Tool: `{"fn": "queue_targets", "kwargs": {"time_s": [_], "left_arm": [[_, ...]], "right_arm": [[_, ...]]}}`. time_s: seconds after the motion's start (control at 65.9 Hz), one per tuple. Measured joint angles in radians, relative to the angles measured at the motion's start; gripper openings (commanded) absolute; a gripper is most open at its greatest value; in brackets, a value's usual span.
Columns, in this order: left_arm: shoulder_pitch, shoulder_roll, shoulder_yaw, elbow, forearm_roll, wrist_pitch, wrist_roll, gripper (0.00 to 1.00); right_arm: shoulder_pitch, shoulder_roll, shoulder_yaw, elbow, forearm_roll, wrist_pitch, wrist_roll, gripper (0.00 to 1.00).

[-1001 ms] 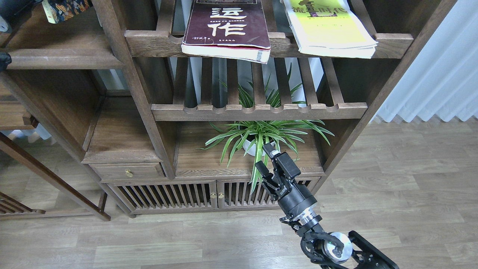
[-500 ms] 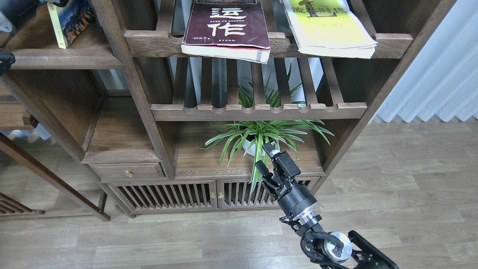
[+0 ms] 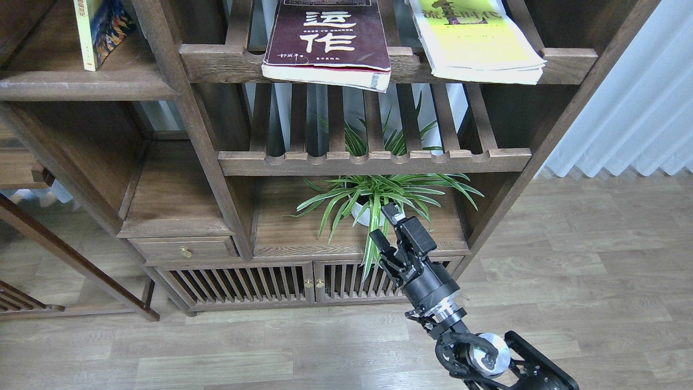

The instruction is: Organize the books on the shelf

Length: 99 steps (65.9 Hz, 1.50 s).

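books lie flat on the slatted rack: maroon book (image 3: 327,40), yellow-green book (image 3: 479,43). right gripper (image 3: 383,225) hangs released, holding nothing, before the plant (image 3: 379,197).

We are taking the potted plant (image 3: 373,200) as our landmark. Its long leaves are spreading across the compartment it is standing in, crowding the entry from the front. Directly above it, a slatted rack (image 3: 373,160) is roofing that compartment; only narrow gaps are showing between the slats. Higher still, the maroon book (image 3: 327,40) and the yellow-green book (image 3: 476,40) are overhanging the upper rail and blocking approach from below. Left of the plant, beyond a slanted post (image 3: 211,162), we are seeing an unoccupied bay above the drawer (image 3: 187,249). Up and far left, the solid shelf (image 3: 86,81) is carrying one upright book (image 3: 100,30); bare board is lying beside it. Our right gripper (image 3: 385,225) is hanging just in front of the plant's leaves, fingers spread.
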Motion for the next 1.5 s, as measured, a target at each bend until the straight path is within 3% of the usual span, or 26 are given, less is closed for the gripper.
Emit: {"fn": "queue_targets", "kwargs": {"time_s": [0.227,0.425,0.789,0.94,1.062,1.183,1.365,1.501], "left_arm": [[0.236,0.102,-0.135,-0.253,-0.046,0.067,0.0,0.5],[0.43,0.122,-0.271,-0.42,-0.048,0.082,0.002,0.51],[0.782,0.107,-0.506,-0.63,-0.051,0.053,-0.002,0.55],[0.925,0.022,-0.57,-0.717,-0.051,0.02,-0.011,0.61],[0.96,-0.062,-0.577,-0.735,-0.045,-0.008,-0.009,0.64],[0.971,-0.14,-0.569,-0.737,-0.041,-0.04,-0.002,0.72],[0.993,-0.234,-0.56,-0.728,-0.041,-0.084,0.001,0.8],[1.02,-0.291,-0.559,-0.712,-0.041,-0.1,0.005,0.81]], "right_arm": [[0.006,0.002,0.004,-0.001,-0.003,0.0,-0.001,0.92],[0.017,0.005,0.004,-0.001,-0.004,0.0,-0.001,0.93],[0.016,0.019,0.001,0.0,-0.012,0.0,0.003,0.94],[0.017,0.01,-0.003,0.02,-0.034,0.0,0.003,0.94],[0.023,0.014,0.001,0.021,-0.038,0.0,0.003,0.94],[0.058,0.021,0.005,0.019,-0.038,0.0,0.01,0.94],[0.122,0.019,0.006,0.017,-0.037,0.0,0.072,0.94],[0.138,0.011,0.005,0.018,-0.039,0.0,0.084,0.94]]}}
